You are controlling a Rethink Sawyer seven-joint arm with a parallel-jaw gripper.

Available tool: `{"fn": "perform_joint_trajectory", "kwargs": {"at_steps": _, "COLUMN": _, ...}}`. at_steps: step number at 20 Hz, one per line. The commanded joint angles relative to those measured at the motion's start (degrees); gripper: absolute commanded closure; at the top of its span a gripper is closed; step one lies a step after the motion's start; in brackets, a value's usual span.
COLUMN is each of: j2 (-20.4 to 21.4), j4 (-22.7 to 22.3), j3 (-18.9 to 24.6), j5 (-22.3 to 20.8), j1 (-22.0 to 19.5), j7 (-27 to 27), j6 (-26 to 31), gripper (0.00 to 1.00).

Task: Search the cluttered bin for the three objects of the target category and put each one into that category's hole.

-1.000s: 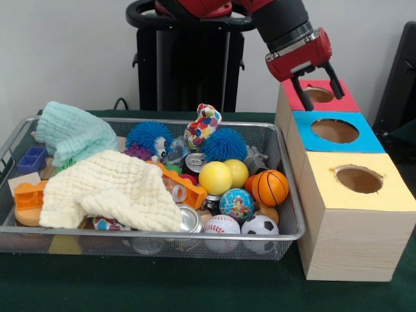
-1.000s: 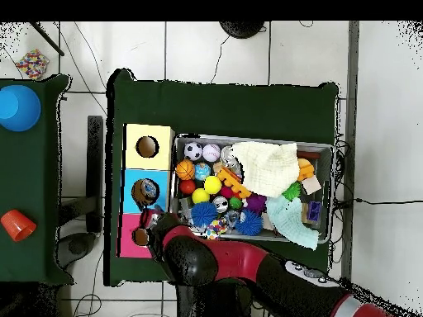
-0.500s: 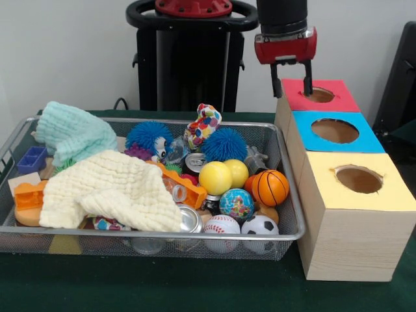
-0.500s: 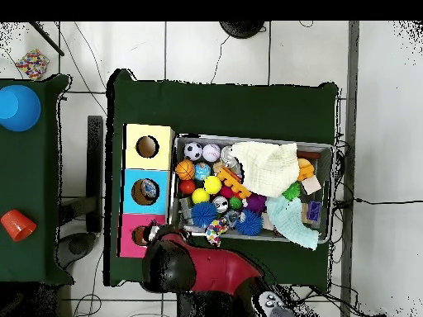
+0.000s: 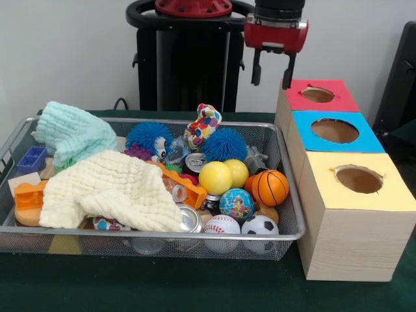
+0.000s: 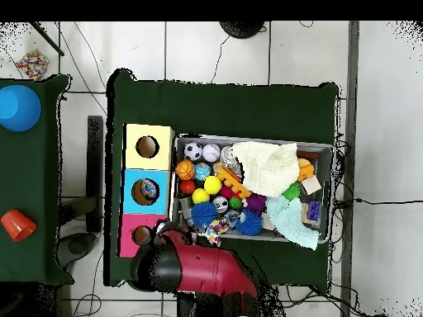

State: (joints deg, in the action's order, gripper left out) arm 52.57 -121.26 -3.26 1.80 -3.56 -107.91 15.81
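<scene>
Green cloth covers the table (image 5: 195,292), and on it we see a wire mesh bin (image 5: 286,214) beside a wooden box with three holes. We note the gripper (image 5: 270,69) hanging empty in the front view, its two fingers apart, just at 9 o'clock of the red hole (image 5: 318,95). At 5 o'clock from that hole lie the blue hole (image 5: 335,130) and then the yellow hole (image 5: 359,179). Inside the bin, a mini basketball (image 5: 270,187), yellow balls (image 5: 216,178), blue spiky balls (image 5: 223,144) and a cream cloth (image 5: 107,192) lie crowded together.
</scene>
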Motion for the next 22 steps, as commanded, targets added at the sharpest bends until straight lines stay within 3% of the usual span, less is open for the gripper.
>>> {"fn": "perform_joint_trajectory", "kwargs": {"at_steps": 1, "j2": -3.6, "j4": 12.0, "j3": -13.7, "j5": 1.8, "j1": 3.6, "j7": -14.8, "j6": 3.8, "gripper": 0.00}}
{"fn": "perform_joint_trajectory", "kwargs": {"at_steps": 12, "j2": -9.3, "j4": 17.4, "j3": -15.8, "j5": 2.5, "j1": 5.6, "j7": -11.7, "j6": 5.6, "gripper": 0.00}}
{"fn": "perform_joint_trajectory", "kwargs": {"at_steps": 22, "j2": -8.4, "j4": 17.0, "j3": -11.3, "j5": 1.9, "j1": 0.3, "j7": -6.8, "j6": 4.9, "gripper": 0.00}}
